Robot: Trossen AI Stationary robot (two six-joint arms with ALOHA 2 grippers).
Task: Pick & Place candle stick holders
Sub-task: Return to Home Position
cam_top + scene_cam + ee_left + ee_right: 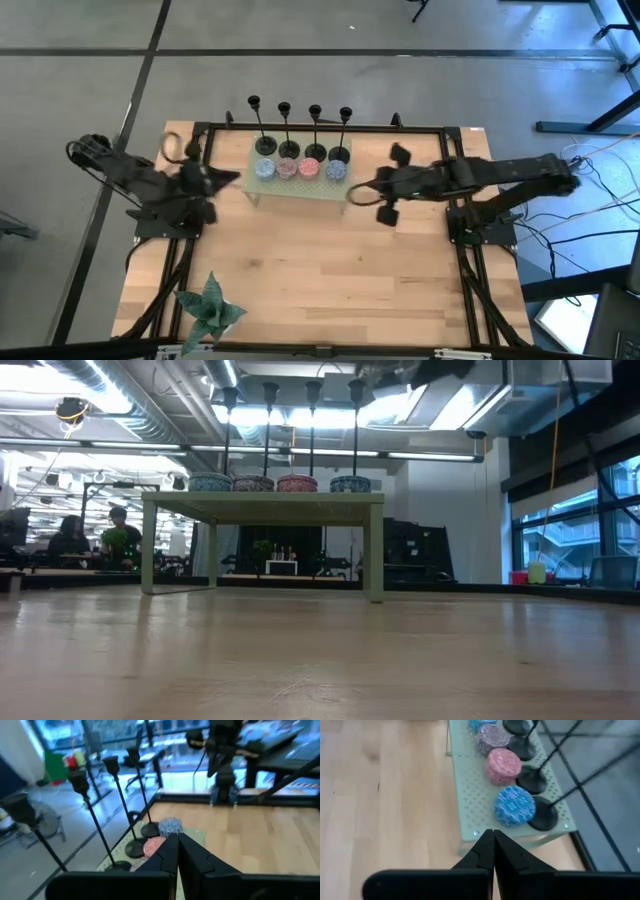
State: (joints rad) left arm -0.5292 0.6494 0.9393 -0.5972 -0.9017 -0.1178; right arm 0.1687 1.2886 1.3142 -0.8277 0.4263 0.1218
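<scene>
a grey concrete floor point(300, 25) surrounds the wooden table point(330, 260). beyond it, strip lights point(300, 452) and ducts point(130, 400) line the ceiling, tall windows point(570, 530) fill one side, and two people point(70, 535) sit far off.

i see open surface point(330, 270) in front of the shelf point(300, 190); candle stick holders point(289, 150) crowd its back edge, a plant point(212, 308) blocks the near-left corner.

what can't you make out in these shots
- Right wrist view: beyond the right gripper, the candle stick holders are cut off by the top edge, cups unseen.
- Left wrist view: the left gripper hides part of the candle row.
- Low view: candles hide the holders' bases.
</scene>
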